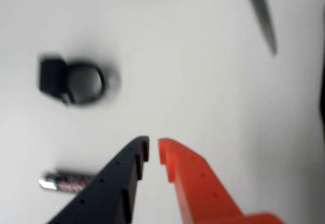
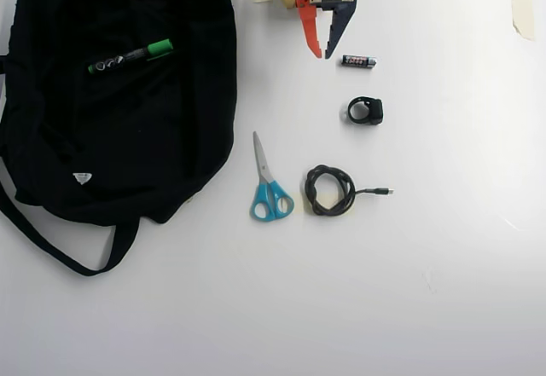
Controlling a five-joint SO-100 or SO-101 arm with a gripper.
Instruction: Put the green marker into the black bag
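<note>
Black bag (image 2: 183,95) is soft matt cloth, green marker (image 2: 131,55) on it smooth glossy plastic, scissors (image 2: 268,180) have bare metal blades and blue plastic handles, gripper (image 1: 153,150) fingers are matt printed plastic, orange and dark, table (image 2: 444,248) smooth matt white.

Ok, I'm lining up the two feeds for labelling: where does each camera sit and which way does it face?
Wrist view: rides on the arm, looking down the gripper at the white table; black and orange jaws, nearly closed, enter from below.
Overhead view: fixed above, looking straight down; gripper enters from the top edge, green marker lies on the black bag.
Shared: battery, small black ring-shaped object, scissors.
</note>
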